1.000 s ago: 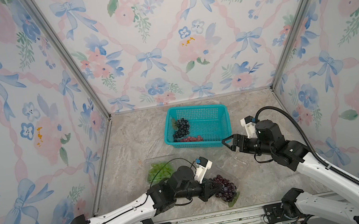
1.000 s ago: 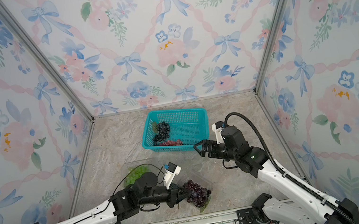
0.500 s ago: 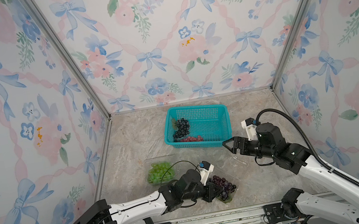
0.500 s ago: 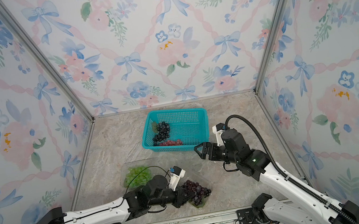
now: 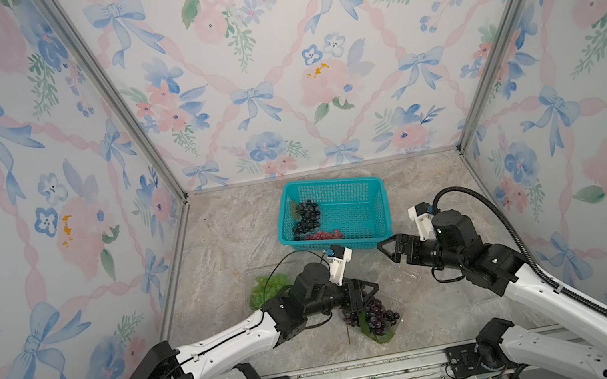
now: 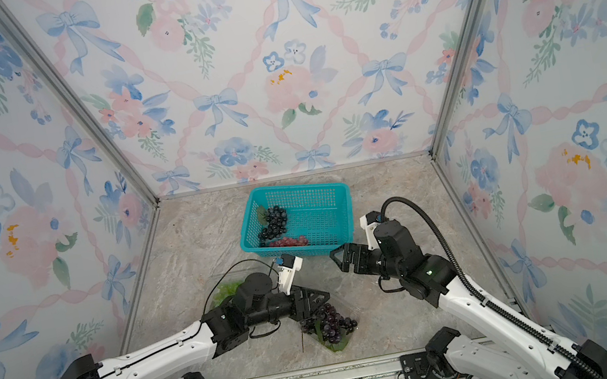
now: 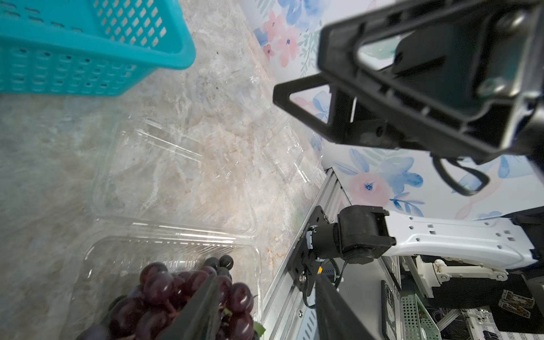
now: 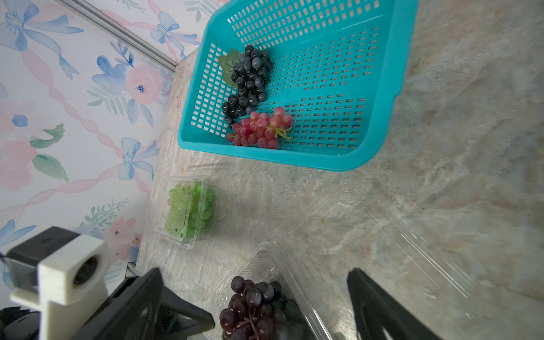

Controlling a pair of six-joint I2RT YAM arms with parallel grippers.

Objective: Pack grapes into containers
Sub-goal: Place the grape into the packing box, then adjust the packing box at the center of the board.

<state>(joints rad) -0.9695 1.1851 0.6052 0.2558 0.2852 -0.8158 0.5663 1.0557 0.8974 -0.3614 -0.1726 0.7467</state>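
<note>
The left gripper point(image 5: 369, 295) has just parted, leaving the dark purple grape bunch point(image 5: 376, 314) packed in the clear plastic clamshell container point(image 7: 164, 232); the right gripper point(image 5: 387, 254) hovers wide open, empty.

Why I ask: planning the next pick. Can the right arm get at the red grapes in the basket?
Probably yes: the right tool is open, empty, beside the teal basket; the red grapes lie uncovered by its near wall.

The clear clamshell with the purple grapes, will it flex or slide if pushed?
Likely flexes: the clamshell is thin clear plastic, its open lid lying flat. Probably slides easily on the smooth table, though the purple grapes weigh it down somewhat.
</note>
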